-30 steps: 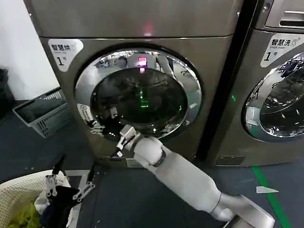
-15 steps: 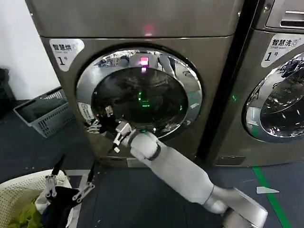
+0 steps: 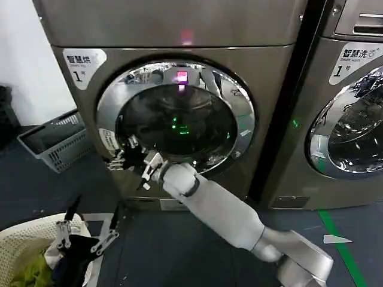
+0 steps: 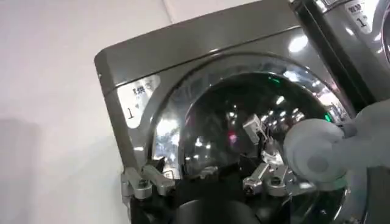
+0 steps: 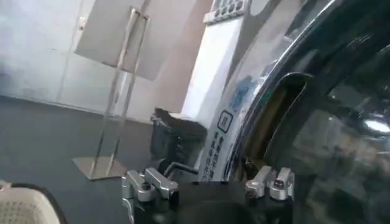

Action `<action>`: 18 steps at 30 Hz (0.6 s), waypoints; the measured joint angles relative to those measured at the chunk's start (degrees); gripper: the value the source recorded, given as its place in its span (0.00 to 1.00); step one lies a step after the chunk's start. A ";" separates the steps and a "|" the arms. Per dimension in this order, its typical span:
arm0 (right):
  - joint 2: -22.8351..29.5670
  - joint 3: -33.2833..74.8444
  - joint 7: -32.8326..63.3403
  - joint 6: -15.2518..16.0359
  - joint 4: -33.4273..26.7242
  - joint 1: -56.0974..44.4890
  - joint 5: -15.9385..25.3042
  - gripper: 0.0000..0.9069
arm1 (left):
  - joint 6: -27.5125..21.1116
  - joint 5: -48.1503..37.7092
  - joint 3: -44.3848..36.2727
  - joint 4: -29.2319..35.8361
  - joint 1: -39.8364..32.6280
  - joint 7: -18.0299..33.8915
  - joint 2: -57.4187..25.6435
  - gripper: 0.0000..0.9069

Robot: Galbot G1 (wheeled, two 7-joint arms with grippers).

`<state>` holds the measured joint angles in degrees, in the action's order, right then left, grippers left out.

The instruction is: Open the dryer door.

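Since a second ago the right gripper (image 3: 127,156) has slid leftward along the lower rim of the dryer door (image 3: 175,117), and it now sits at the door's lower-left edge by the handle recess (image 5: 277,122). Its fingers (image 5: 149,184) stand apart, holding nothing. The door sits closed in the front of the dryer (image 3: 269,89). The left gripper (image 3: 87,234) hangs spread open, well below the door, over a laundry basket (image 3: 24,230).
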<state>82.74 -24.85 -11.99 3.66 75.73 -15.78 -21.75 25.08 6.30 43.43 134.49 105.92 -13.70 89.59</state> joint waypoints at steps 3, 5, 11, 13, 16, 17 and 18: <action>-0.58 -0.27 -2.17 -0.40 0.21 0.08 -0.95 1.00 | 0.00 0.00 0.01 0.00 0.02 0.00 0.01 1.00; -1.14 -0.56 -4.05 -0.93 0.65 0.30 -1.63 1.00 | 0.00 -0.01 0.06 0.00 -0.01 0.00 0.00 1.00; -2.13 -1.39 -8.42 -1.99 1.80 0.69 -3.54 1.00 | -0.09 -1.04 1.72 -0.59 -0.56 0.00 -0.30 1.00; -2.23 -1.55 -9.05 -2.04 2.02 0.80 -3.85 1.00 | -0.25 -1.54 2.37 -0.66 -0.74 -0.03 -0.55 1.00; -2.52 -1.82 -10.13 -2.07 2.60 0.82 -4.22 1.00 | -0.34 -2.01 3.20 -0.67 -0.84 -0.12 -0.64 1.00; -2.73 -1.93 -10.47 -2.06 2.89 0.82 -4.39 1.00 | -0.34 -2.03 3.32 -0.66 -0.85 -0.12 -0.64 1.00; -2.90 -2.01 -10.80 -2.04 3.12 0.82 -4.56 1.00 | -0.35 -2.09 3.49 -0.66 -0.91 -0.14 -0.63 1.00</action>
<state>79.84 -26.86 -22.78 1.61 78.85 -14.96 -26.31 24.73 4.21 46.92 133.82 105.01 -13.83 88.97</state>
